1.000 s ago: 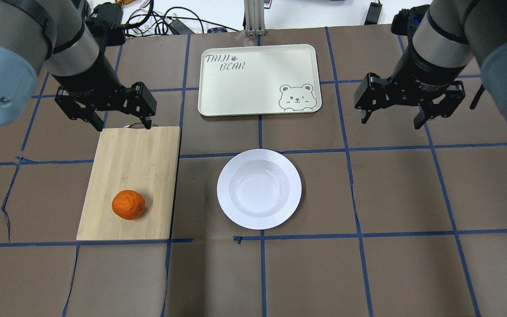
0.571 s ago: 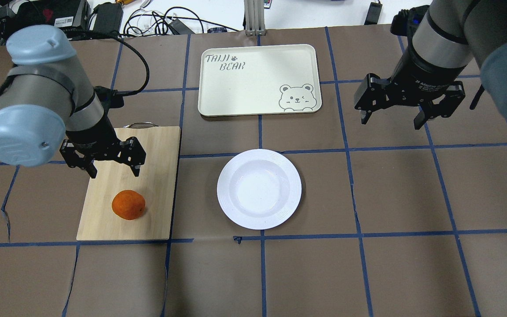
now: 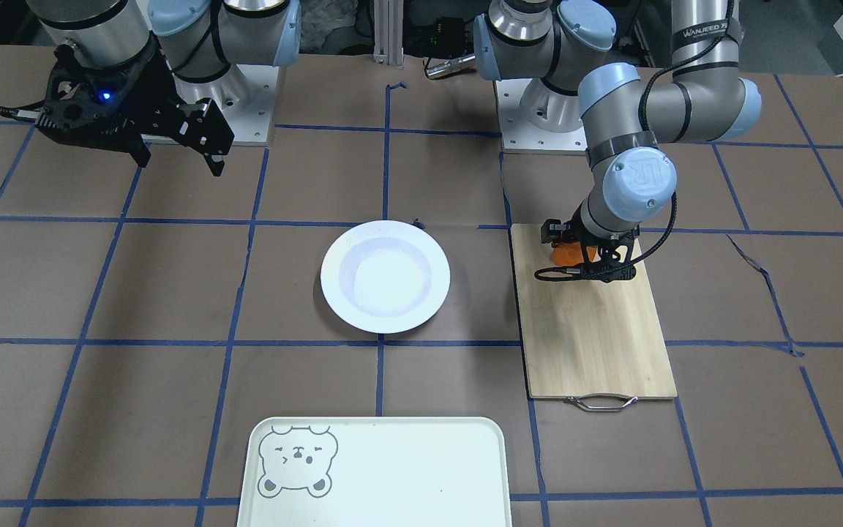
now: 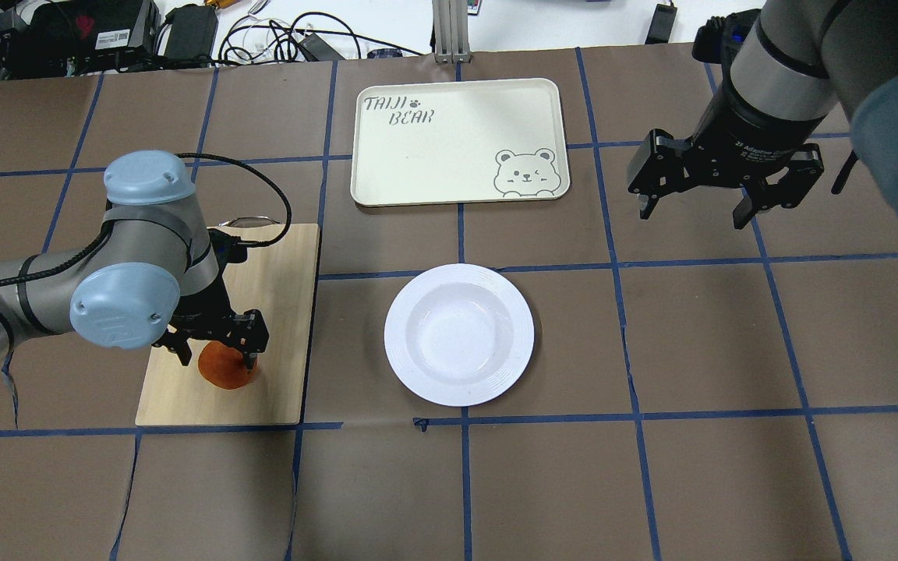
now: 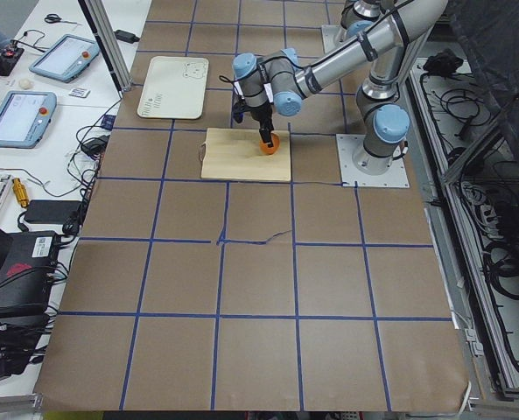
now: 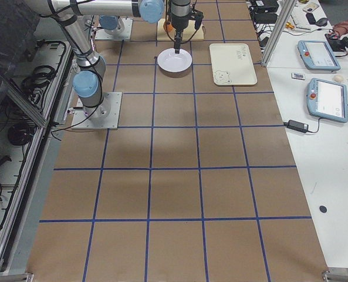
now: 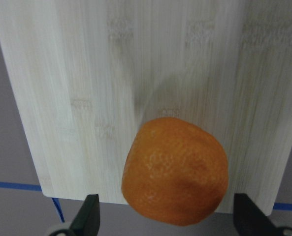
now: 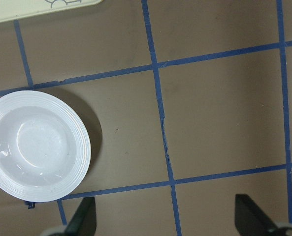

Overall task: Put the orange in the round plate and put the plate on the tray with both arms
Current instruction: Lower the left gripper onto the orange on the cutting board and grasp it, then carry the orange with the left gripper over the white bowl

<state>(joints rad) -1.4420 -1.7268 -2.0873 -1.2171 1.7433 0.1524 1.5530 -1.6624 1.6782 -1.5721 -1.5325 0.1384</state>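
The small, round, dimpled bright-orange orange (image 7: 175, 172) lies on the pale bamboo cutting board (image 4: 277, 312), toward the end nearest the robot. From overhead its top is hidden by the left arm's black two-finger gripper (image 4: 217, 360), and in the front-facing view only a sliver shows behind the wrist. The left wrist camera shows it whole. The two fingertips (image 7: 89, 216) are cut off at the bottom edge of that view, one on each side of the fruit with a gap between, so the jaws are spread wide around it and grip nothing. The left arm is bent at the elbow, its wrist pointing down at a slant.

The glossy white round plate (image 4: 459, 335) with a ribbed rim sits empty on the brown paper-covered table (image 4: 698, 343), beside the board. Beyond it lies the cream rectangular tray (image 4: 457, 140) with a grey bear face, cut off in the front view. The right gripper (image 4: 691, 216) hangs high beside the tray, fingers wide apart, empty.
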